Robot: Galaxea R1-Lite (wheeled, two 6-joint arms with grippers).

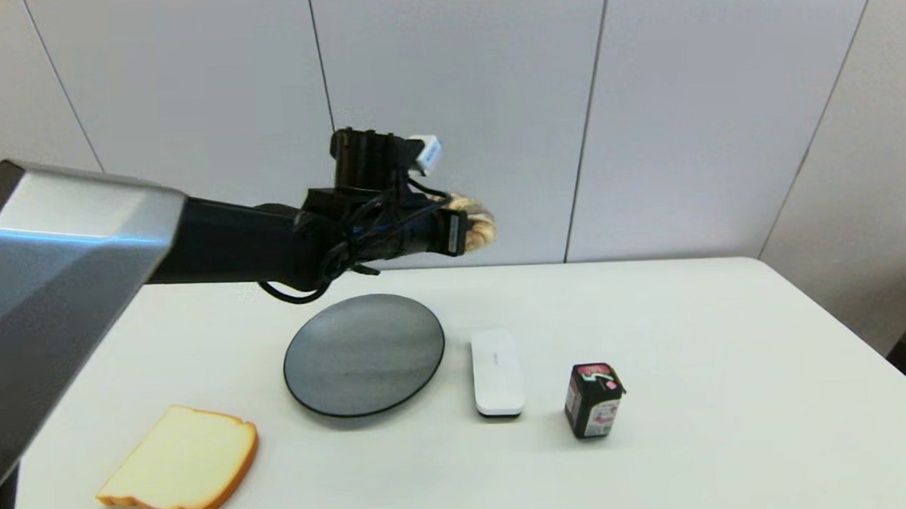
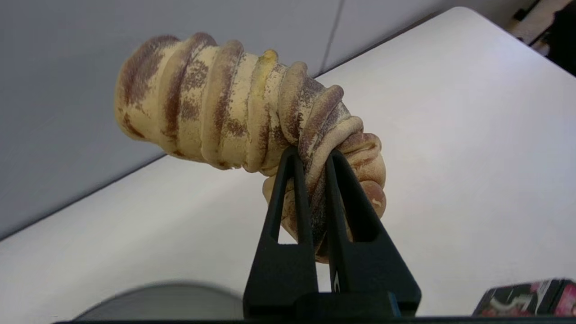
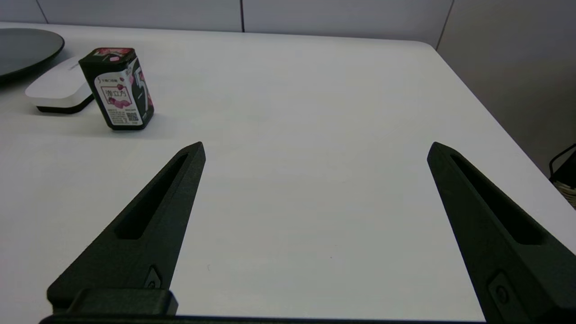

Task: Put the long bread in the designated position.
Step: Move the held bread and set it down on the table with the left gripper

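Observation:
The long bread [image 2: 234, 108], ridged and marbled brown and tan, hangs in the air, pinched near one end and bent there by my left gripper [image 2: 310, 155], which is shut on it. In the head view the left gripper [image 1: 463, 228] is raised high above the table's far side, behind the dark plate, with the long bread [image 1: 478, 222] showing just past its fingers. My right gripper [image 3: 315, 150] is open, low over bare white tabletop [image 3: 315, 112] on the right side; it does not show in the head view. The designated position carries no marking.
A round dark-grey plate [image 1: 364, 353] lies mid-table, a white remote [image 1: 496, 372] right of it, then a small black carton [image 1: 594, 400]. A pale toast slice [image 1: 181, 461] lies front left. The table's right edge [image 3: 486, 112] is near the right gripper.

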